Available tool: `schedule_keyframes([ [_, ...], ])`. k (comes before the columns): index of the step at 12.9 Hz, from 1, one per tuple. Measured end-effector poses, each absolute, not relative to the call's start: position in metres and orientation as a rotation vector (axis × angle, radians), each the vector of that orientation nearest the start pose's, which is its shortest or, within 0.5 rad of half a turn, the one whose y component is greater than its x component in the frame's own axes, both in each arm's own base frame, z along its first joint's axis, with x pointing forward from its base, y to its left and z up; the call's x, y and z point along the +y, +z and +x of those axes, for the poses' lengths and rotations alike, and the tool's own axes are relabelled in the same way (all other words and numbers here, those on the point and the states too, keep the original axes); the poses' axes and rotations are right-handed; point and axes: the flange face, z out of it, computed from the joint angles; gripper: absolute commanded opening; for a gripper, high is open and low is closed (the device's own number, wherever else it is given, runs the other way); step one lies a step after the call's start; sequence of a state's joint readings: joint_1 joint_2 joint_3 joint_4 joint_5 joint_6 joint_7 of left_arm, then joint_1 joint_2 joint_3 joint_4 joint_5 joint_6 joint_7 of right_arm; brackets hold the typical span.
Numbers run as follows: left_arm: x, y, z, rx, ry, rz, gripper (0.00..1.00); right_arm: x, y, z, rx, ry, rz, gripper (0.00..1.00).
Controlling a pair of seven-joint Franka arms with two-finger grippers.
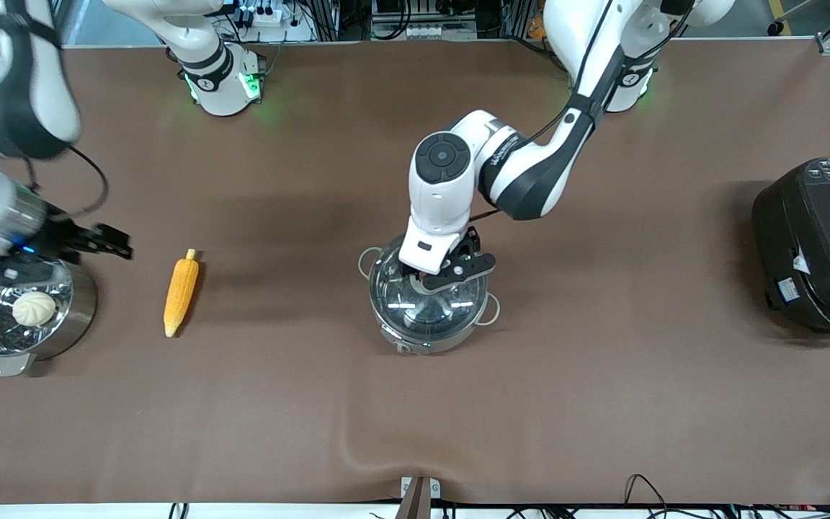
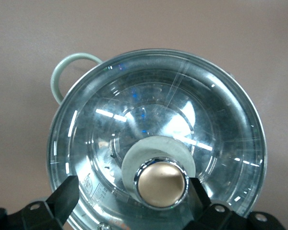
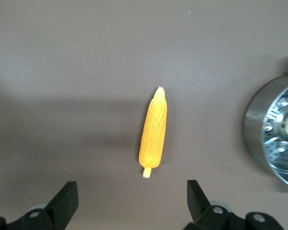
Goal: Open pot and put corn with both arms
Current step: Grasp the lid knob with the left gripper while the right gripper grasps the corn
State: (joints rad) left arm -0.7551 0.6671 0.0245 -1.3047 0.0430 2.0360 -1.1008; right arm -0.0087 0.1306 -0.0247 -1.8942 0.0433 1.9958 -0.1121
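altogether one pot [image 1: 429, 306] mid-counter, lid [image 2: 156, 143] on, left pincer [image 2: 129, 196] spread wide around its knob [image 2: 162, 184]; one corn [image 1: 181, 291] lies between pot and steamer [image 1: 26, 313], right pincer [image 1: 101, 241] apart above.

The white left arm with dark grey joints reaches from its green-lit base out over the middle of the table, elbow bent, wrist pointing down — its black two-finger left gripper [image 1: 435, 277] hangs low with the fingers [image 2: 62, 199] spread wide apart, nothing pinched between them. The white right arm stretches toward its own end of the table, its forearm looming close to the front camera — its black two-finger right gripper [image 1: 101, 241] is raised, fingers [image 3: 65, 203] parted and empty.
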Motion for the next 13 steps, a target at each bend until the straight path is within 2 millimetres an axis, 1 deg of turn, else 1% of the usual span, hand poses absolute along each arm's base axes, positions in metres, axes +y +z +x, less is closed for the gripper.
schedule_keyframes([
  [1,-0.497,0.353,0.551,-0.543,-0.132,-3.111,1.00,-0.016,0.397,0.584,-0.089,0.044,-3.102,1.00],
  [2,-0.498,0.352,0.550,-0.541,-0.132,-3.112,1.00,-0.015,0.366,0.578,-0.088,0.056,-3.103,1.00],
  [3,-0.499,0.352,0.550,-0.538,-0.133,-3.113,1.00,-0.014,0.341,0.574,-0.089,0.079,-3.103,1.00],
  [4,-0.500,0.352,0.549,-0.536,-0.135,-3.115,1.00,-0.014,0.321,0.573,-0.087,0.097,-3.103,1.00],
  [5,-0.501,0.351,0.549,-0.534,-0.138,-3.118,1.00,-0.015,0.305,0.574,-0.083,0.101,-3.105,1.00],
  [7,-0.503,0.349,0.549,-0.531,-0.140,-3.121,0.94,-0.019,0.280,0.577,-0.070,0.089,-3.109,1.00],
  [9,-0.505,0.347,0.547,-0.526,-0.141,-3.122,0.90,-0.023,0.255,0.576,-0.056,0.048,-3.115,1.00],
  [11,-0.506,0.348,0.547,-0.525,-0.145,-3.126,0.81,-0.026,0.226,0.569,-0.044,0.025,-3.121,1.00],
  [12,-0.506,0.347,0.548,-0.525,-0.147,-3.127,0.71,-0.027,0.215,0.567,-0.041,0.024,-3.123,0.94],
  [13,-0.506,0.347,0.548,-0.525,-0.148,-3.128,0.59,-0.028,0.209,0.566,-0.040,0.023,-3.124,0.73],
])
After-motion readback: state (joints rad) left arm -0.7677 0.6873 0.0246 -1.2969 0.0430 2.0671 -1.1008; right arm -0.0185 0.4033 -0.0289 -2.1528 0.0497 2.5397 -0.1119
